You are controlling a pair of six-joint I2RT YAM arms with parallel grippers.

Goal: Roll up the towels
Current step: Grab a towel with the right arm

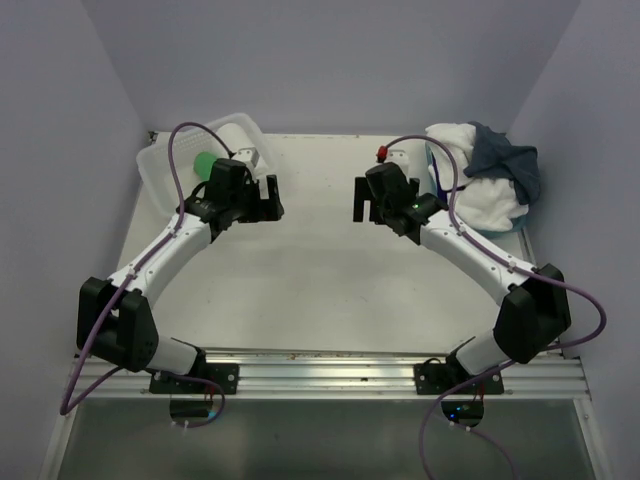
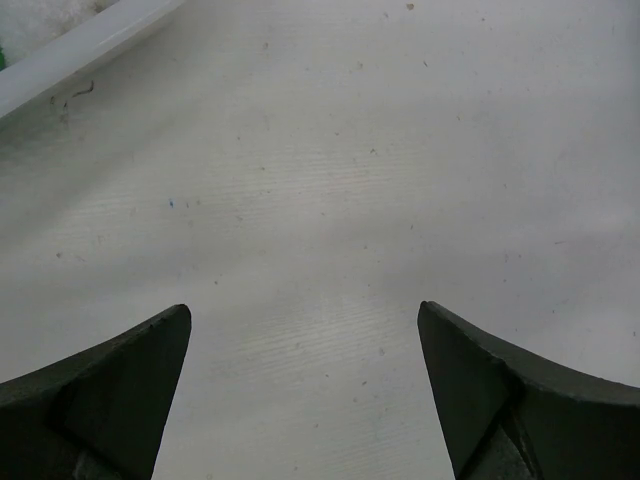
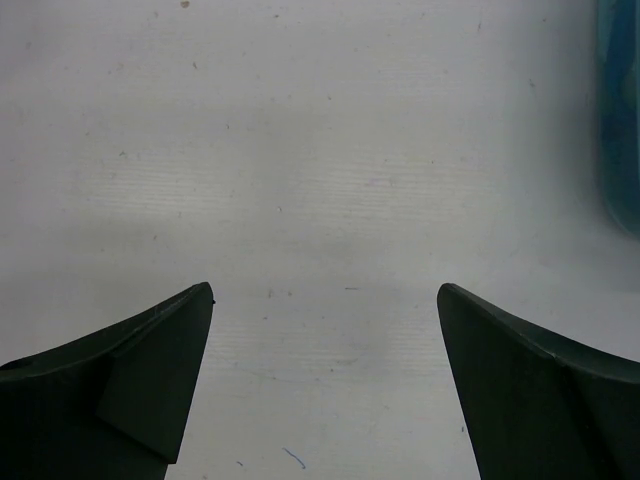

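From above, the counter is white. The left hand hangs over the back left part of it, and its fingers are apart with nothing between them. The right hand hangs across from it, also spread wide and holding nothing. The two hands face each other with bare counter between them.

A clear bin sits in the back left corner, just behind the left hand. A green thing is inside it, with something white that is hard to make out.

The towels lie in a heap in the back right corner, close to the right hand. A white towel is below and a dark blue towel is bunched on top. None looks rolled.

The left wrist view shows the left hand wide open over bare counter. The bin's rim crosses the top left corner.

The right wrist view shows the right hand wide open over bare counter. A blue thing shows at the right edge, too blurry to tell what it is.
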